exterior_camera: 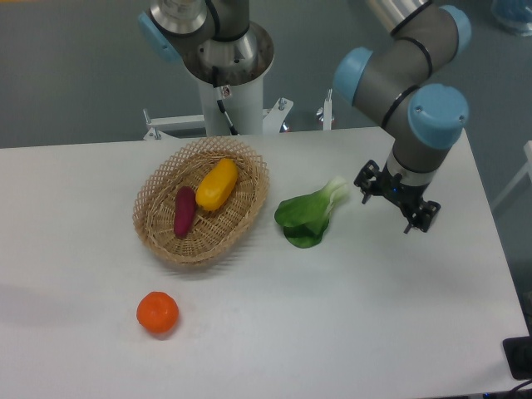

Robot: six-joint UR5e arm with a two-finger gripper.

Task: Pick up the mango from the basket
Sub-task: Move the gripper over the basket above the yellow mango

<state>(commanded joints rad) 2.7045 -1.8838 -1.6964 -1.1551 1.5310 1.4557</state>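
The table (349, 332) is the largest thing here, white and carrying everything else. Next in size, the robot arm reaches in from about one o'clock, its grey and blue links ending above the table's three o'clock side. The basket (158, 218) sits toward ten o'clock of the table's centre, an oval of tan wicker. Just right of centre lies a leafy green vegetable (306, 218), between the basket and the claw. The mango (217, 184) rests inside the basket at its one o'clock part, tilted, with the purple vegetable (184, 211) just beside it toward seven o'clock. An orange (157, 312) lies alone near seven o'clock of the table, well apart from the basket. The claw (391, 204) hangs at three o'clock, empty, its two fingers spread wide, well apart from the mango.

The reach has not begun to close on the fruit. Likely troubles: a low sweep toward nine o'clock could drag the leafy green vegetable; a fingertip could catch the basket rim and shove the light wicker; a descent aimed slightly toward seven o'clock could pinch the purple vegetable; the smooth mango could slip from a grip taken off its middle.
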